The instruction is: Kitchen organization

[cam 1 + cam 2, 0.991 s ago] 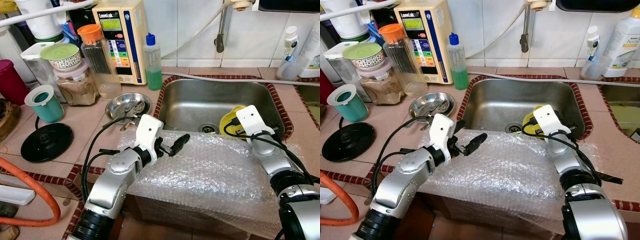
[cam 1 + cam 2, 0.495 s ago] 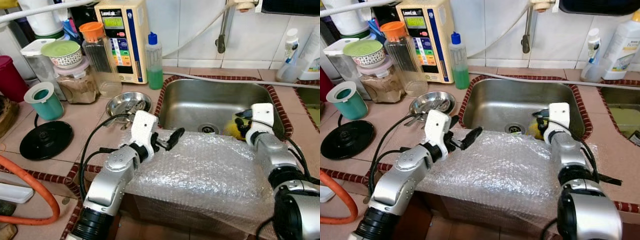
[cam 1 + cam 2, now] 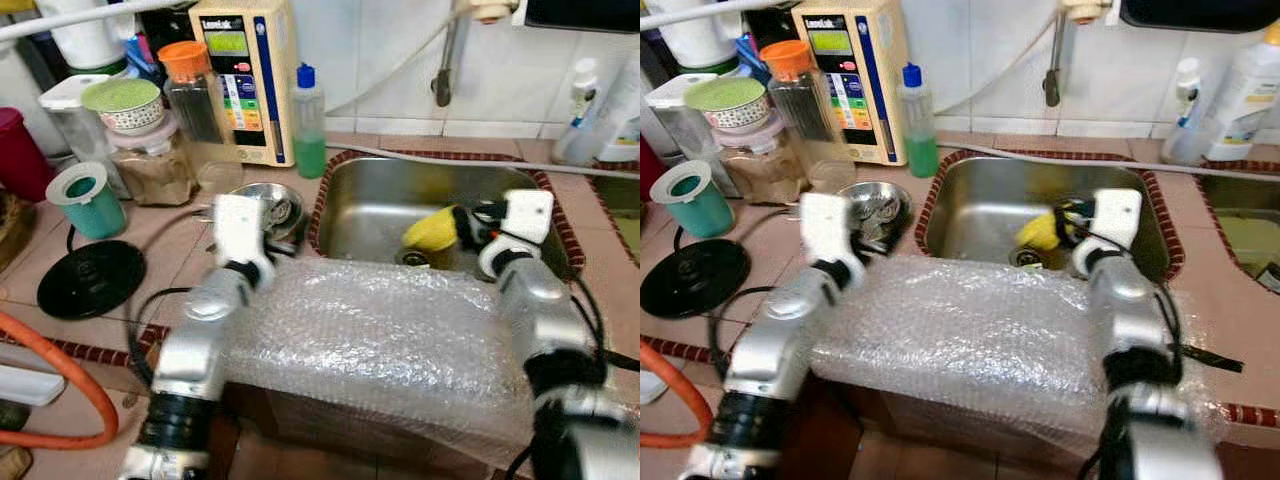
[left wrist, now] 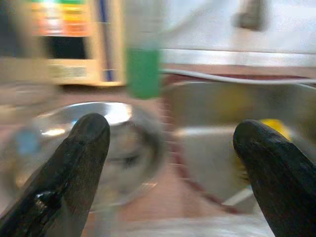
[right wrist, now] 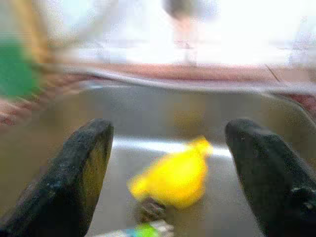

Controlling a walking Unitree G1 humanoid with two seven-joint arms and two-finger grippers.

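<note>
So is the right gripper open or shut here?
Open: the right gripper has its fingers wide apart, with the yellow thing loose in the sink.

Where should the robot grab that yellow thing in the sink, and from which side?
Judging from the blurred frames, take the yellow object across its rounded body, coming down from above with the right gripper, whose fingers are not yet around it, spread wide. It lies low in the sink near the drain, so side approaches would likely meet the steel walls.

Two sinks [image 3: 380, 205], one steel bowl [image 3: 268, 203], one green-liquid bottle [image 3: 309, 125], one yellow object [image 3: 432, 230], two claws.
</note>
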